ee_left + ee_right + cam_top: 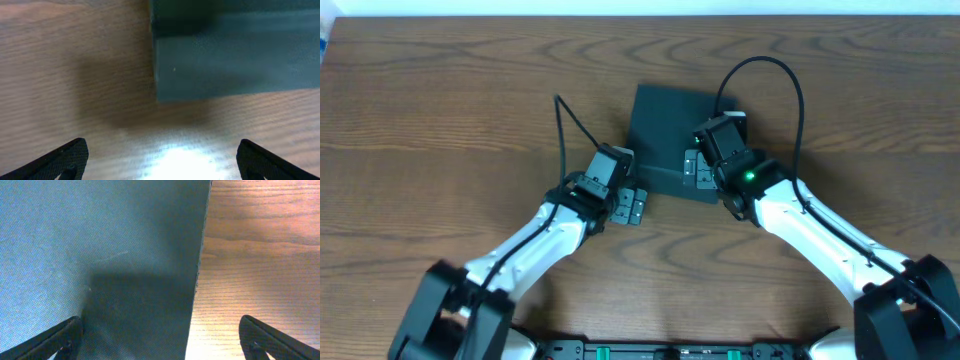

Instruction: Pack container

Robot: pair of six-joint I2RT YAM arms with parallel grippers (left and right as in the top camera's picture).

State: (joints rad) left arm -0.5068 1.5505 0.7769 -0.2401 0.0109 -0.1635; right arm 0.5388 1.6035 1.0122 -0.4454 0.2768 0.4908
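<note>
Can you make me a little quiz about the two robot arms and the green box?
1. Are the left pincer and the right pincer open or shut?
2. True or false: the left pincer is holding the container.
3. Which pincer is over the top of the container? A: the left one. B: the right one. C: neither.

Key
1. Both are open, with nothing between their fingers.
2. False. It is over the bare wood near the container's corner and does not touch it.
3. B.
</note>
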